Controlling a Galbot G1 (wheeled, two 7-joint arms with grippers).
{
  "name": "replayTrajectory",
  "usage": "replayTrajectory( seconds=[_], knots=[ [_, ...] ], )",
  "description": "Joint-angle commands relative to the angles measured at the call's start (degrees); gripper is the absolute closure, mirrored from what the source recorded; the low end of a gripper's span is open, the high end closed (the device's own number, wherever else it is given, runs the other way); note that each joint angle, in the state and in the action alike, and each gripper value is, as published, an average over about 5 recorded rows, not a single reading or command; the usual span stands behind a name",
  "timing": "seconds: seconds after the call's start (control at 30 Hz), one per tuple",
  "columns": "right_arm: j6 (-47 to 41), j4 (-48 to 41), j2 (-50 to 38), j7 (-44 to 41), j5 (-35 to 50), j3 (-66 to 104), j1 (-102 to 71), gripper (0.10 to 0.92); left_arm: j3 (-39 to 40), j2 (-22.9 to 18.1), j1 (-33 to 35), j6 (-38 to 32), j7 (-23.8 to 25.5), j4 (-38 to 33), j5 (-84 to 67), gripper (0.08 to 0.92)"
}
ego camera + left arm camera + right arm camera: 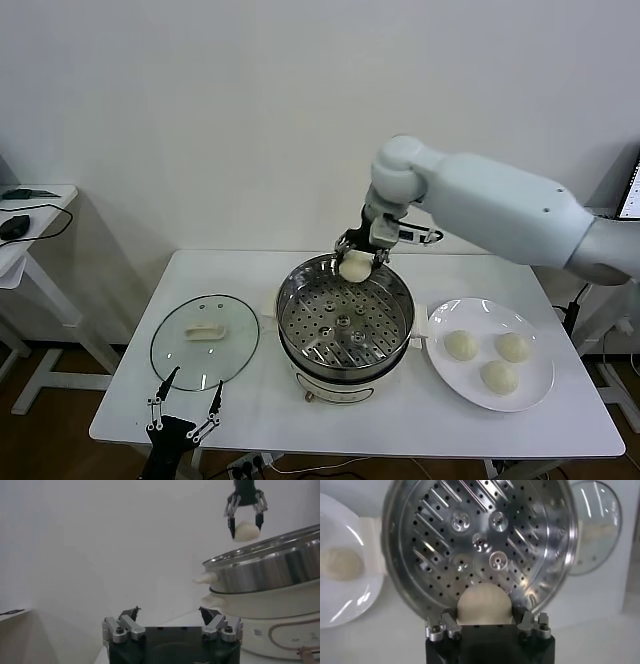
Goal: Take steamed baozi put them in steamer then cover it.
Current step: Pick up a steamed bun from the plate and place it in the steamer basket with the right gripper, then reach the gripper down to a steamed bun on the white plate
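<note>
Your right gripper (357, 258) is clamped on one bun (355, 266), hanging it over the far rim of the steamer (345, 318), whose tray has nothing on it yet. Three more buns (461, 345) sit on the plate (534, 391) just right of the steamer. You've got the lid (205, 341) flat on the table (250, 410) to its left, with your left gripper (184, 398) splayed open at the near edge.

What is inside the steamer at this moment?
The steamer holds only its bare perforated tray. The right gripper holds one baozi above the far rim, not inside.
</note>
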Motion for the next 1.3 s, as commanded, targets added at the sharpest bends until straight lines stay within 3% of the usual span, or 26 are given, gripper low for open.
replayTrajectory(
  seconds=[0.03,0.57,0.83,1.07,1.3],
  knots=[
    [2.2,-1.9,4.6,0.6,-6.2,-1.5,-4.5,0.313,-0.1,0.0,0.0,-0.2,0.0,0.1,-0.1,0.177],
    [1.6,-7.6,8.0,1.3,-10.5,2.0,-9.7,0.292,-0.6,-0.1,0.2,-0.7,-0.1,0.2,-0.1,0.177],
    [0.1,-4.9,6.0,0.1,-8.2,2.6,-7.8,0.205,-0.7,-0.1,0.0,-0.7,-0.1,0.1,-0.1,0.177],
    [-6.8,1.1,-2.9,-9.0,4.5,4.1,-0.3,0.203,-0.5,-0.1,-0.3,-0.7,-0.1,0.3,-0.1,0.177],
    [-29.0,0.9,-16.6,-9.5,28.5,-2.8,8.9,0.203,-0.1,0.2,-0.4,-0.7,-0.1,0.3,0.0,0.177]
  ],
)
